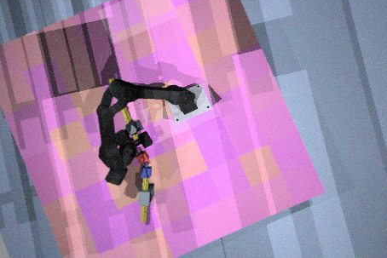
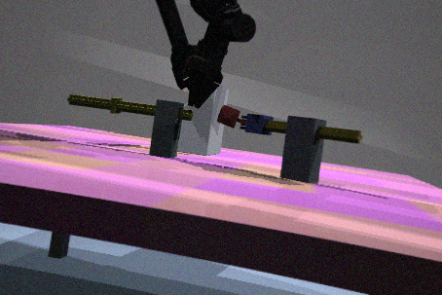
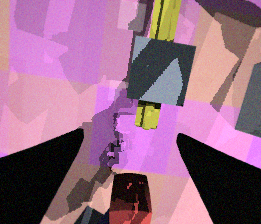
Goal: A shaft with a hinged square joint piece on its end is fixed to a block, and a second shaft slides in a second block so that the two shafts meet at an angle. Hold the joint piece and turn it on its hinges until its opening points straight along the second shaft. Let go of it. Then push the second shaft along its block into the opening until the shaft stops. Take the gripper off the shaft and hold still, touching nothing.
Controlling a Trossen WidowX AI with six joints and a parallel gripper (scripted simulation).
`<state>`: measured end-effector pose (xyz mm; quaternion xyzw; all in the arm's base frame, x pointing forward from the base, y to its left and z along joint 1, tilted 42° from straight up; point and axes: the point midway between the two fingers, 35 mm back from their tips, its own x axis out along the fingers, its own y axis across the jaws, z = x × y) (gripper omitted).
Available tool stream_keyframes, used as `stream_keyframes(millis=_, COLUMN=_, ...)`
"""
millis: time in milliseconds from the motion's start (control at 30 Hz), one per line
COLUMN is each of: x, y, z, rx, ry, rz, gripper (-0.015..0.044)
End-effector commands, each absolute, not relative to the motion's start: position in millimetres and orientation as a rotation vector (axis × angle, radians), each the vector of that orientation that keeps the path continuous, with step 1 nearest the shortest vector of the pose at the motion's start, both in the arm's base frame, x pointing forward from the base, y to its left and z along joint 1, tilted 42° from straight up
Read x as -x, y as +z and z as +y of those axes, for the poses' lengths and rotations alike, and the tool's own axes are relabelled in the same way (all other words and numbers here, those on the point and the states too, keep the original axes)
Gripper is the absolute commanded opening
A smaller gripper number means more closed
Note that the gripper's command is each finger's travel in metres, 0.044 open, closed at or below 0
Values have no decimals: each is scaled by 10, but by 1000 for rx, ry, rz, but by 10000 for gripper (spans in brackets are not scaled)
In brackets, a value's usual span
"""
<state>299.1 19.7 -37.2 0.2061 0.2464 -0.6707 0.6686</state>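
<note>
The red joint piece (image 1: pixel 143 157) (image 2: pixel 229 116) (image 3: pixel 130 216) hangs by its hinges on a blue fork (image 1: pixel 146 172) (image 2: pixel 258 124) at the end of the first yellow shaft (image 1: pixel 144 214) (image 2: pixel 343 134), held in a grey block (image 1: pixel 144 197) (image 2: pixel 302 150). The second yellow shaft (image 1: pixel 127 115) (image 2: pixel 138 107) (image 3: pixel 166 20) passes through another grey block (image 1: pixel 133 126) (image 2: pixel 166 130) (image 3: pixel 161 72). Its short end stands apart from the joint piece. My gripper (image 1: pixel 135 146) (image 3: pixel 130 135) is open and empty, above the gap. Whether the opening lines up exactly is unclear.
A collar (image 2: pixel 116 105) sits on the second shaft's long part. The white base plate (image 1: pixel 202 114) (image 2: pixel 214 135) lies beyond the gap, under the arm's base. A patterned pink table top (image 1: pixel 256 127) (image 2: pixel 122 179) carries everything. The arm bends over the second shaft.
</note>
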Motion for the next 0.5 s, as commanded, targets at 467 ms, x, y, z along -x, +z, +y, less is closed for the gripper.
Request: stream_keyframes(millis=467, x=-2938, y=-814, z=440, rx=-454, ry=-1509, rz=560, gripper=440)
